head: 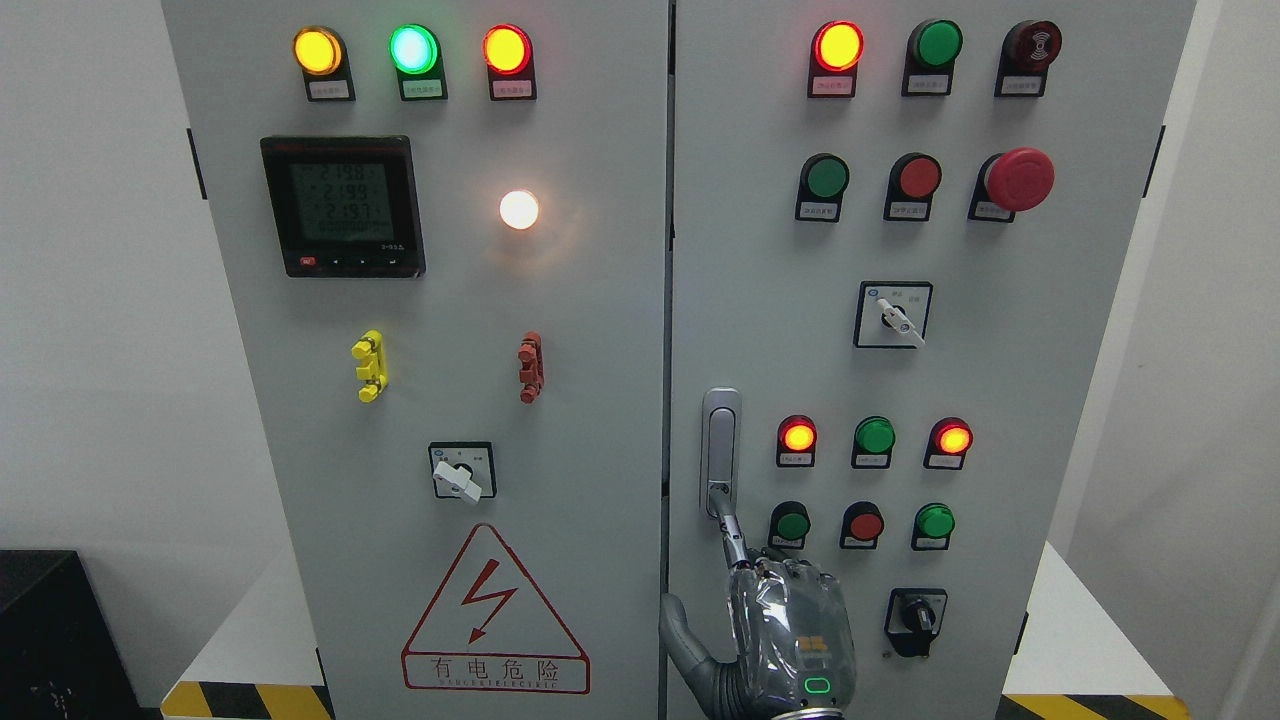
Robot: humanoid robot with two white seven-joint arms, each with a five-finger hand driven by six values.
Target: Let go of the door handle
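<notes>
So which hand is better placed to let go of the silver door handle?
Right: the right hand reaches the lower end of the silver vertical door handle on the grey right cabinet door; the left hand is out of view.

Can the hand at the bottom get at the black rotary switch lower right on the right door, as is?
Probably yes. The hand, index finger on the door handle, sits just left of the black rotary switch, nothing between them.

The cabinet (600, 400) is pale grey. Its warning triangle (494, 610) is red on grey; the floor tape (245, 700) striped yellow and black
</notes>
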